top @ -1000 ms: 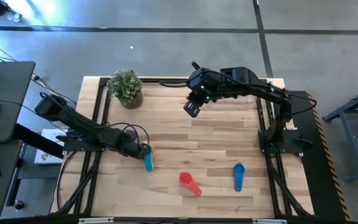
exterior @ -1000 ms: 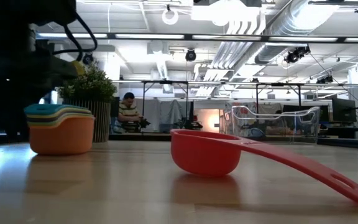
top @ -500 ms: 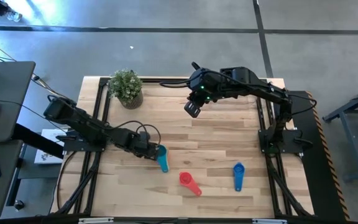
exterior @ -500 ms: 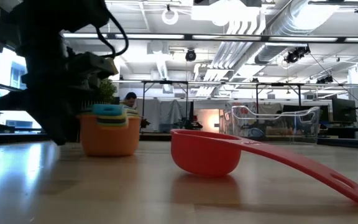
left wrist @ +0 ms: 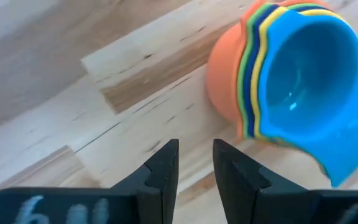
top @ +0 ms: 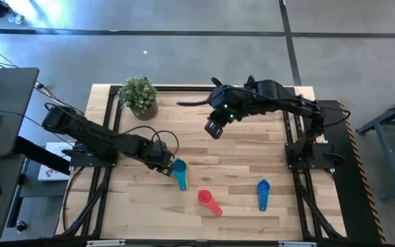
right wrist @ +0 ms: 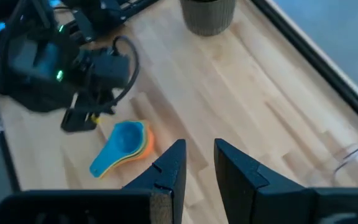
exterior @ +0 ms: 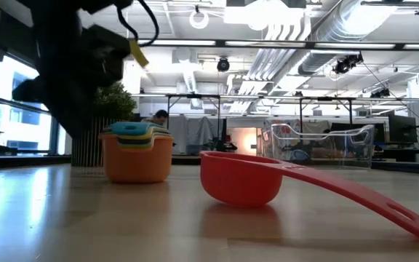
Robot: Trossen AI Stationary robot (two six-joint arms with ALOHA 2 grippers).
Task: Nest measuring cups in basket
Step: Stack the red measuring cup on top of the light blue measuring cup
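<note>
Left tool [top: 168,163], fingers slightly apart and empty, is seen beside the nested cups [top: 180,171] left of the table's [top: 238,147] centre. Red cup [top: 208,200] probably gets stacked next. Right tool [top: 213,128], apparently empty, is moving high above mid-table.

A robotics lab: exposed ceiling ducts [exterior: 318,36], rows of workbenches [exterior: 326,156], and a wooden table [top: 238,158] on concrete floor.

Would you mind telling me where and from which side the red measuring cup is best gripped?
Probably by its flat handle, from straight above. The red cup lies alone on the table, bowl upright, its handle sloping down to the wood, with free space on both sides. A gripper closing across the handle's narrow width should hold better than on the round bowl.
</note>
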